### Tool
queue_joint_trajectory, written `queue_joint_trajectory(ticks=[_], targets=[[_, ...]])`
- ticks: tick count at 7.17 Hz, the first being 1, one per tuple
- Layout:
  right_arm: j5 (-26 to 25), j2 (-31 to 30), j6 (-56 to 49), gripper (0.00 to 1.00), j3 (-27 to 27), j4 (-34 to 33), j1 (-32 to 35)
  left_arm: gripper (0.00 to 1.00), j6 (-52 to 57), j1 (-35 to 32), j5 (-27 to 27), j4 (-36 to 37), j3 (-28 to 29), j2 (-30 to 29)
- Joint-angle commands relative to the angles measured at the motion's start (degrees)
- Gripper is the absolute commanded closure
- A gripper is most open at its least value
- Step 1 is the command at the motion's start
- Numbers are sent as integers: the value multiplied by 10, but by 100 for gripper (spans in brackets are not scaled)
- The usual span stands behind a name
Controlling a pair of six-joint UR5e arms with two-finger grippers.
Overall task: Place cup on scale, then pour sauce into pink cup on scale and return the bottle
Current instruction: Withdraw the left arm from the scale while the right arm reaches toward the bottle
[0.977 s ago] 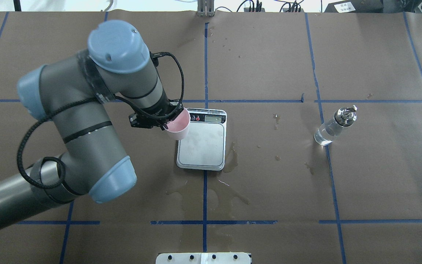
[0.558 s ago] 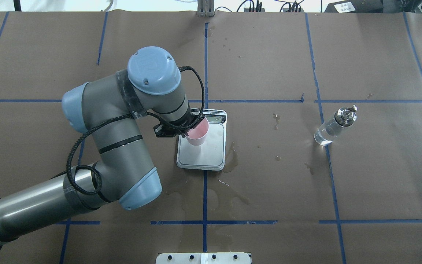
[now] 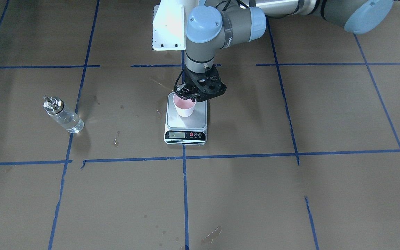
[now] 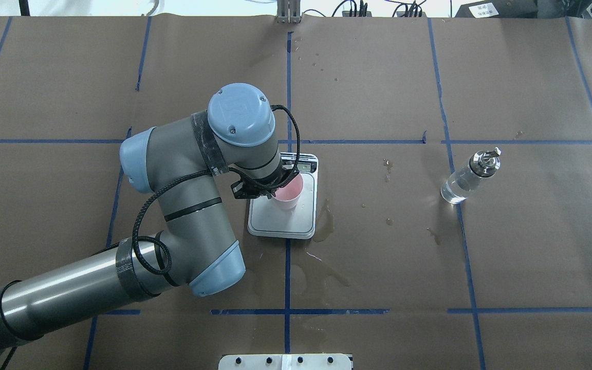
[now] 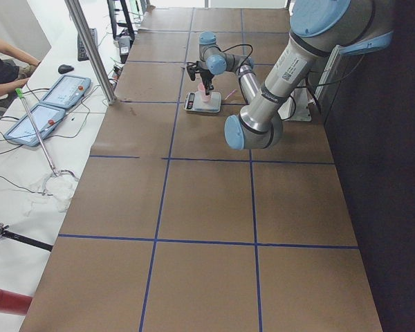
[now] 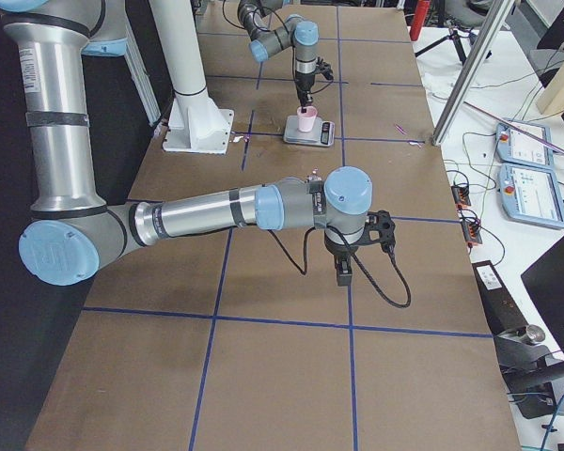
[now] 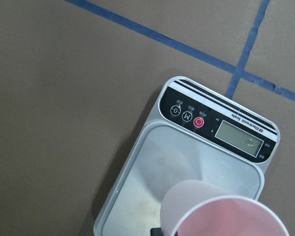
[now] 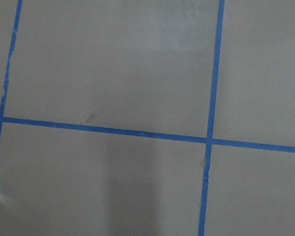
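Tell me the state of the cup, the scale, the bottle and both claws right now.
Pink cup, upright, looks empty, over the scale's platform, held at its rim.
Scale, lying flat, no readable digits on its display.
Glass bottle, upright, spout on, untouched, clear liquid inside.
Left claw, shut on the pink cup.
Right claw, open or shut cannot be told.

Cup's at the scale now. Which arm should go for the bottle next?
Right. The bottle stands on the robot's right half of the table, and the right gripper holds nothing. The left gripper is shut on the cup at the scale, farther from the bottle.
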Motion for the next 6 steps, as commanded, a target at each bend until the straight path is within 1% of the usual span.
queue_joint_trajectory(ticks=[1,2,3,4,6], targets=[[0,1,0,0,-1,0,0,59,5,0,-1,-2,-3,4],[0,2,0,0,-1,0,0,36,5,0,-1,-2,-11,13],[0,3,0,0,-1,0,0,17,5,0,-1,-1,-15,13],[0,3,0,0,-1,0,0,0,5,0,-1,-1,-18,12],[1,5,0,0,0,0,0,0,7,-1,-3,2,-60,18]])
